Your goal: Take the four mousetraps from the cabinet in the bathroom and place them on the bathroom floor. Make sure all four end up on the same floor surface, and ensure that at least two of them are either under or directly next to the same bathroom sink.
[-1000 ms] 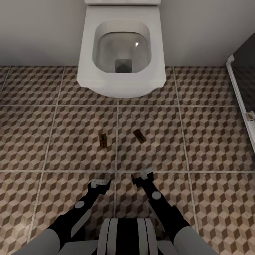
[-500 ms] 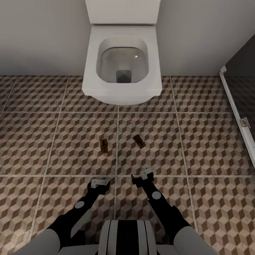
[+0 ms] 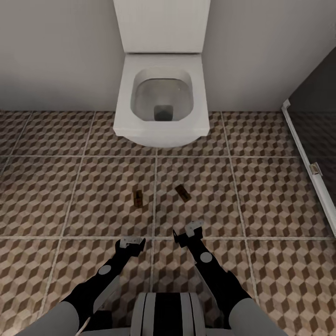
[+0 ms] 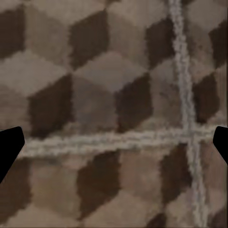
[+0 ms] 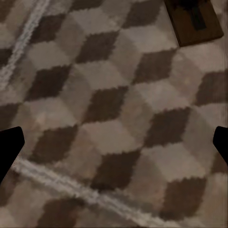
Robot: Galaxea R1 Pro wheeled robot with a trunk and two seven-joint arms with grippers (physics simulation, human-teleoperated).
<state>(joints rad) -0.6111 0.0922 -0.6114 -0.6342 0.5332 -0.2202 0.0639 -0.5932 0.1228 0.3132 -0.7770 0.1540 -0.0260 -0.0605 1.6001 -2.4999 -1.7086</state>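
Two mousetraps lie flat on the bathroom floor point(image 3: 70, 196) in front of a white toilet: one point(image 3: 137, 197) left of a grout line, the other point(image 3: 182, 192) right of it. My left gripper point(image 3: 130, 242) hangs open and empty over the tiles, short of the left trap. Just short of the right trap, my right gripper point(image 3: 188, 231) is open and empty too. In the right wrist view that mousetrap point(image 5: 192, 19) lies ahead of the spread fingers point(image 5: 9, 147). The left wrist view has bare tile between the fingers point(image 4: 9, 147). The cabinet and the sink are out of view.
The white toilet point(image 3: 161, 102) stands against the grey wall straight ahead. A dark glass shower screen with a white frame point(image 3: 310, 177) runs along the right side. Patterned tile stretches to both sides of the arms.
The whole picture has shifted: the toilet now sits lower and smaller, so the camera has moved. Both mousetraps stay put on the tiles and both grippers hold their pose.
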